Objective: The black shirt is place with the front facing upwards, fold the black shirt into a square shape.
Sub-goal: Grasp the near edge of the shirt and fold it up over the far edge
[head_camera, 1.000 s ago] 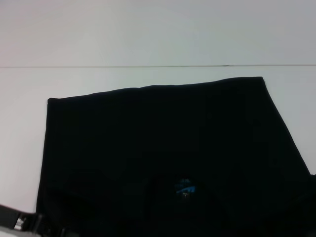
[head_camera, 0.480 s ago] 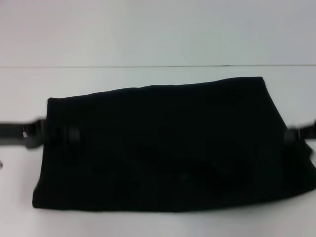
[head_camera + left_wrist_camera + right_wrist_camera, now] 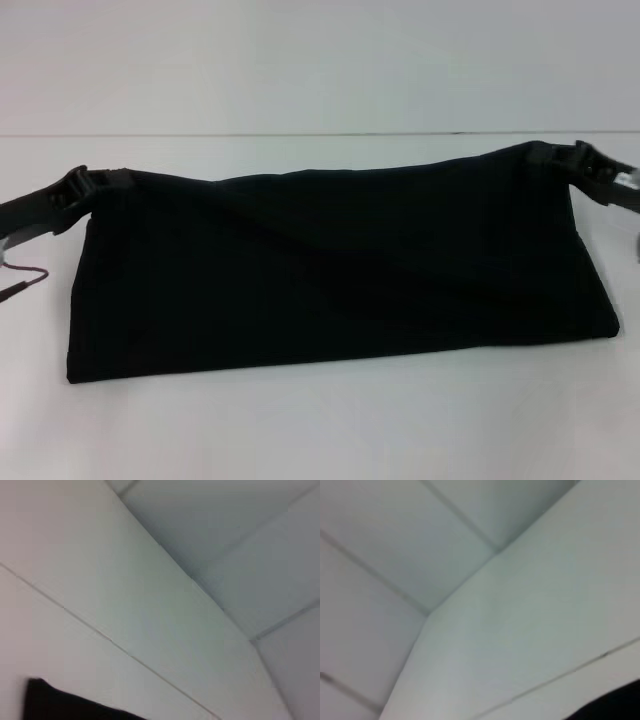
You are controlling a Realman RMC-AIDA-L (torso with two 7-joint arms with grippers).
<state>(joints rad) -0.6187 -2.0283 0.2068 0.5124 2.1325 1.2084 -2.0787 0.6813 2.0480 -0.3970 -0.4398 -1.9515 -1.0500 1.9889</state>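
The black shirt (image 3: 340,275) lies on the white table as a wide, short band, doubled over on itself, with no print or label showing. My left gripper (image 3: 88,186) is at its far left corner, shut on the cloth, which is drawn up toward it. At the far right corner my right gripper (image 3: 560,160) is likewise shut on the cloth. A strip of the black shirt (image 3: 60,705) shows at the edge of the left wrist view, and another strip of the black shirt (image 3: 615,705) in the right wrist view.
The white table (image 3: 320,430) stretches bare in front of the shirt. A thin seam (image 3: 300,134) crosses the table behind the shirt. A thin reddish cable (image 3: 25,280) hangs by my left arm.
Both grippers have swept from the near edge to the far corners, carrying the shirt's near part over the rest. The blue neck label is now covered.
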